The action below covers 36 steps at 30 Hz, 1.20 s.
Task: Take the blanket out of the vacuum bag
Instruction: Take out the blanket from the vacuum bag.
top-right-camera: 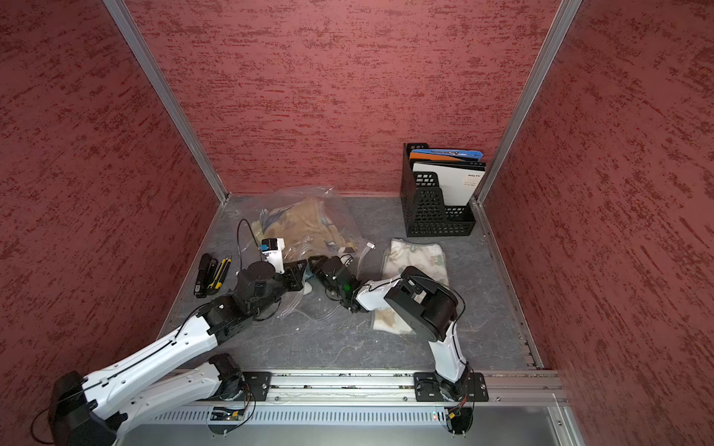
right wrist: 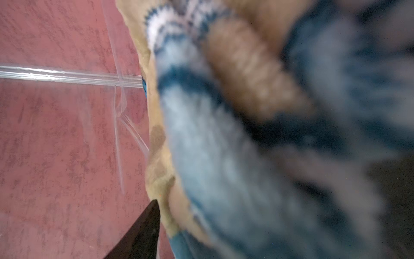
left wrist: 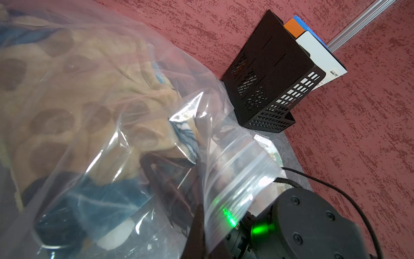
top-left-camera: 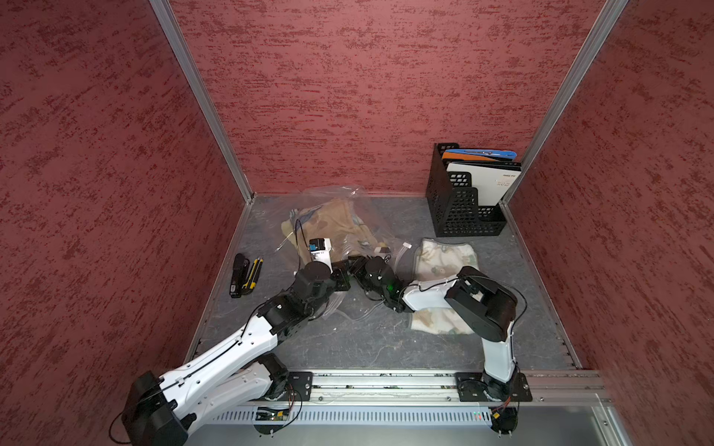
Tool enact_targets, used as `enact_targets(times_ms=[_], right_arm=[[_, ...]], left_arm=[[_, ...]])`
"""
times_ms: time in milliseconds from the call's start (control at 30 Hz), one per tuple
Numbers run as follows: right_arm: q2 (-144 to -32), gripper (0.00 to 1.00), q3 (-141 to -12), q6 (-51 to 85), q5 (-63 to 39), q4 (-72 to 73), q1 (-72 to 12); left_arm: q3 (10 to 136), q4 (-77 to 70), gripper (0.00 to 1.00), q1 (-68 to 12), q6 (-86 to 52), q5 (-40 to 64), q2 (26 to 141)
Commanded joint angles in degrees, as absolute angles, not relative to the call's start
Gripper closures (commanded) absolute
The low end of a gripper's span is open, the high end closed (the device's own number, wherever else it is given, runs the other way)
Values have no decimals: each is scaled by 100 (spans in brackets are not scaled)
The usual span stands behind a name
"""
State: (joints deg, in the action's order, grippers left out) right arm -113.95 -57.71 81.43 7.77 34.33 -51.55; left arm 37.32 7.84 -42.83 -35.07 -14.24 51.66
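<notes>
Currently: clear crinkly plastic vacuum bag [top-left-camera: 359, 200] sits by red rear wall [top-left-camera: 386, 116], with bare grey tabletop [top-left-camera: 347, 347] in front. It holds the tan-and-blue fleece blanket [top-left-camera: 332, 224]; left fingers [left wrist: 196, 224] pinch its zip edge; right fingers [right wrist: 143, 231] are in its mouth, spread unclear.

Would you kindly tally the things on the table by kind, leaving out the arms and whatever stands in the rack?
Bag: 1
Blanket in bag: 1
Loose cloth: 1
Rack: 1
Cutters: 2
Black tool: 1
Total: 7
</notes>
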Motion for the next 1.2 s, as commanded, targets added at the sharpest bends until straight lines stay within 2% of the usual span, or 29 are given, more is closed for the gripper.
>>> enact_targets(times_ms=[0, 233, 667, 867, 1000, 1167], right_arm=[[-11435, 44, -5808, 7991, 595, 3733, -5166], [-11244, 49, -5675, 8098, 143, 4143, -5164], [-10906, 52, -5823, 7586, 192, 4043, -5135], [-11098, 53, -6016, 7647, 58, 4059, -4991], [-11178, 43, -6002, 7759, 117, 3905, -4992], [-11162, 41, -5929, 7771, 174, 3695, -4997]], left_arm=[[3823, 742, 100, -4298, -3401, -1521, 5118], [3836, 738, 100, -4288, -3401, -1514, 5154], [3838, 618, 100, -4283, -3448, -1520, 5264], [3777, 570, 100, -4280, -3420, -1615, 5065], [3754, 572, 100, -4283, -3340, -1661, 4925], [3718, 515, 100, -4284, -3349, -1635, 4928]])
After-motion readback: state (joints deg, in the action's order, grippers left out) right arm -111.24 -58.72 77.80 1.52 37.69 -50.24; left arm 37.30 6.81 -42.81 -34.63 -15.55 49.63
